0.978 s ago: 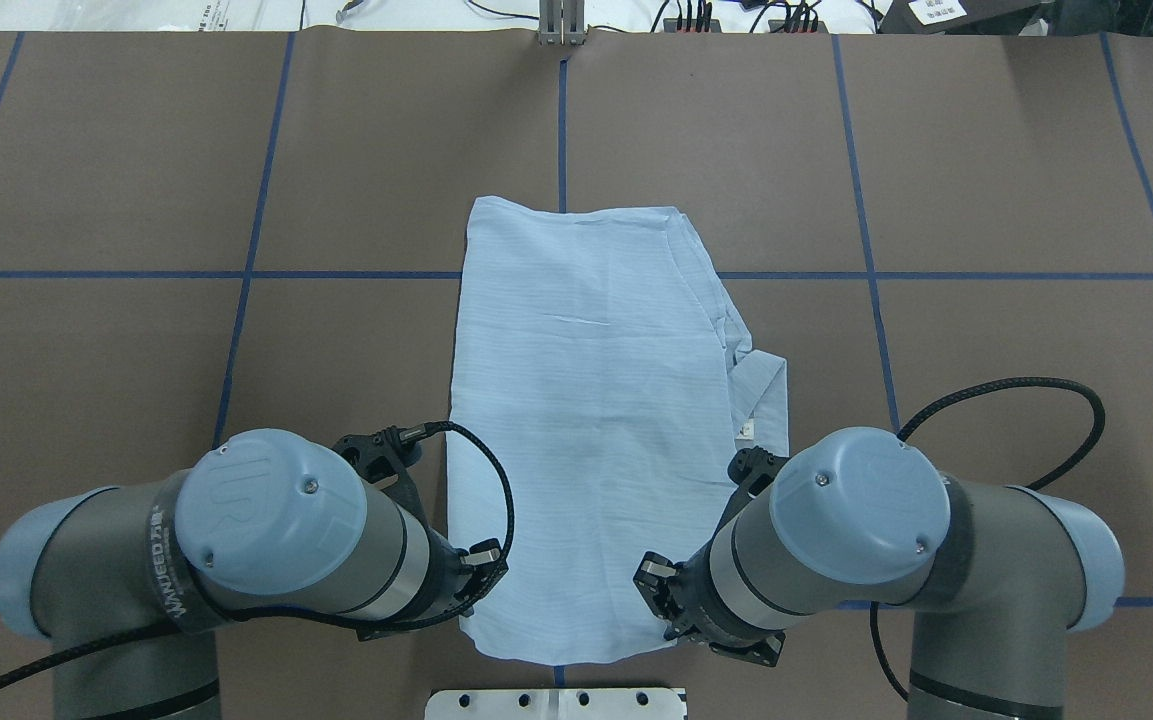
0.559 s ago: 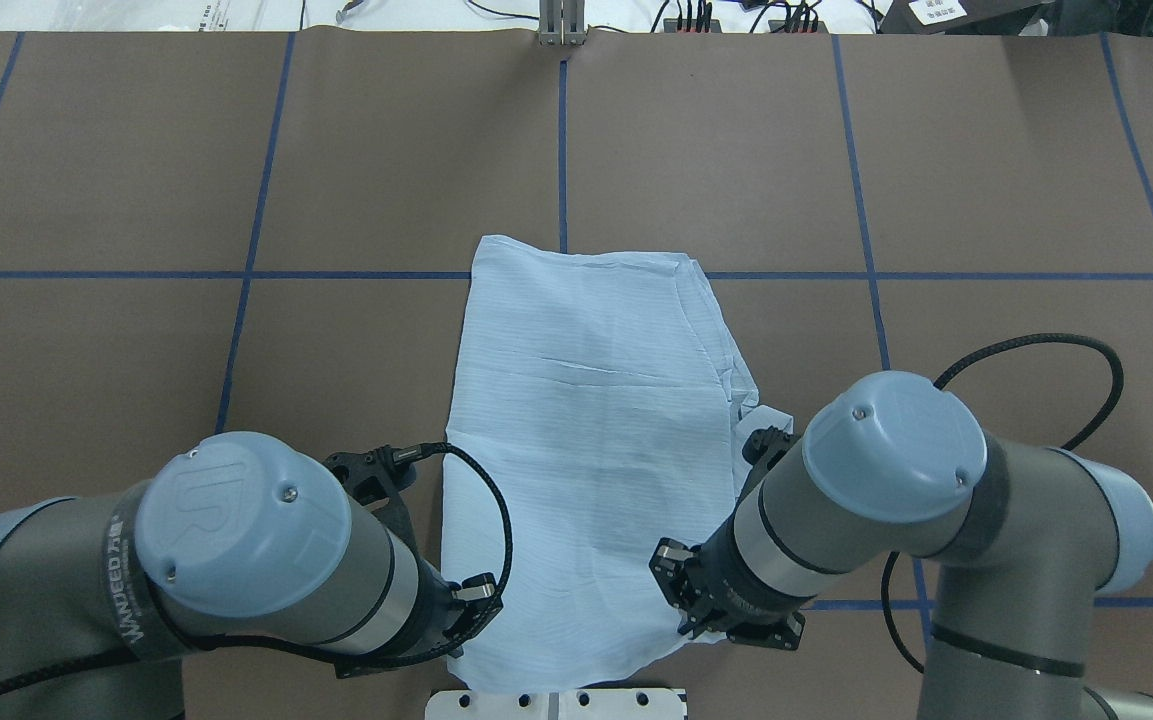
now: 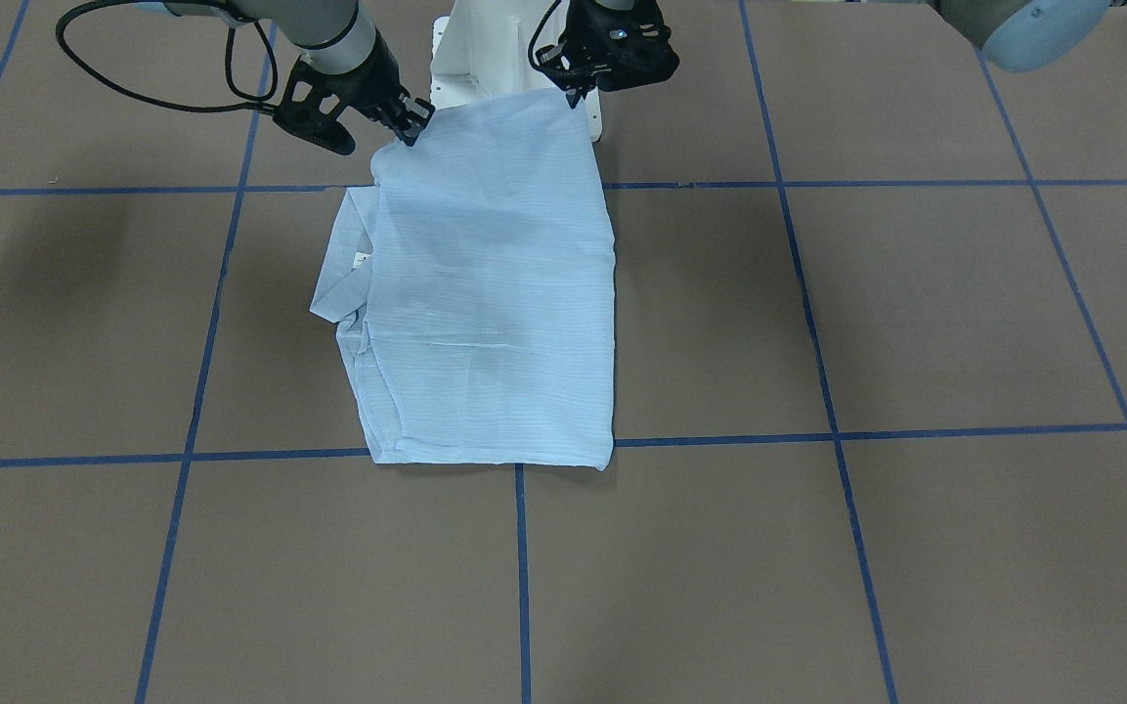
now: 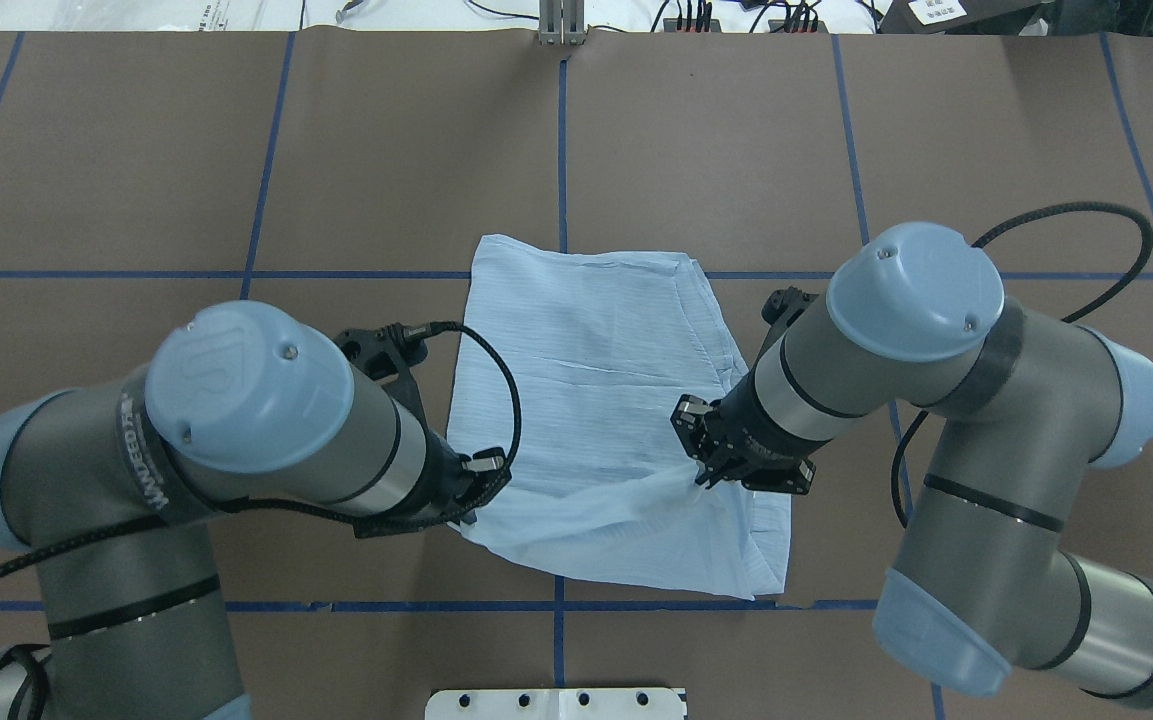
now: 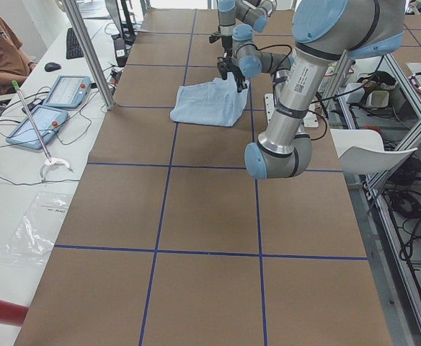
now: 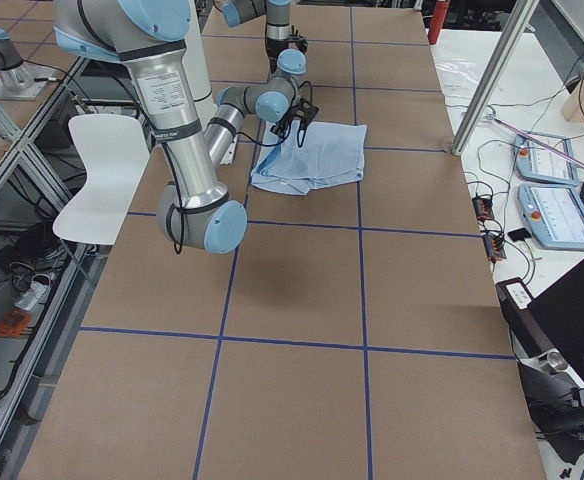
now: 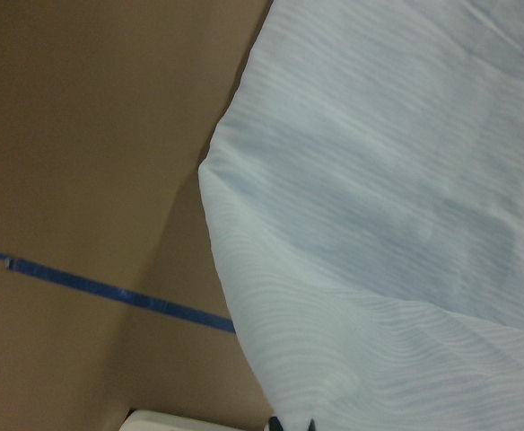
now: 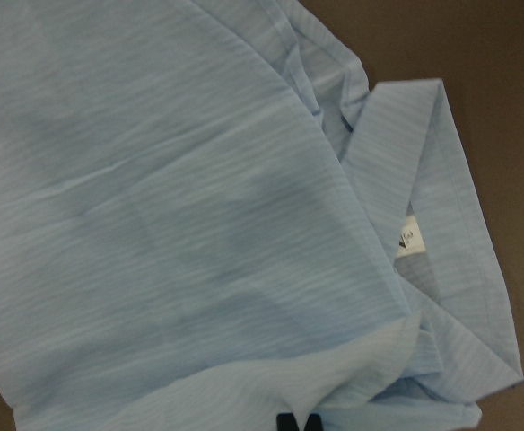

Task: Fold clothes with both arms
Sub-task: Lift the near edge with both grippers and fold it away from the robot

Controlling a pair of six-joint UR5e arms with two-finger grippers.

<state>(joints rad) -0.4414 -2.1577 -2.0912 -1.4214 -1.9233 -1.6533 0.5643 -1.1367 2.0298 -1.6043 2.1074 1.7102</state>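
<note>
Brown table (image 4: 136, 150) | 1 shirt (image 4: 586, 370) (near edge lifted) | left claw (image 4: 463, 512), right claw (image 4: 704, 478): 2 clamped on it

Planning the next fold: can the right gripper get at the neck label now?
Probably not yet: the right gripper is shut on the shirt, at its near edge. The neck label lies uncovered close beside it.

The left arm (image 4: 376, 465) and right arm (image 4: 806, 370) were silver-grey tubes with pale blue domed caps (image 4: 246, 370), each cap dotted with small screws. A dark band (image 4: 141, 460) with white lettering ringed the left one, and braided black cables (image 4: 1116, 215) looped beside both
</note>
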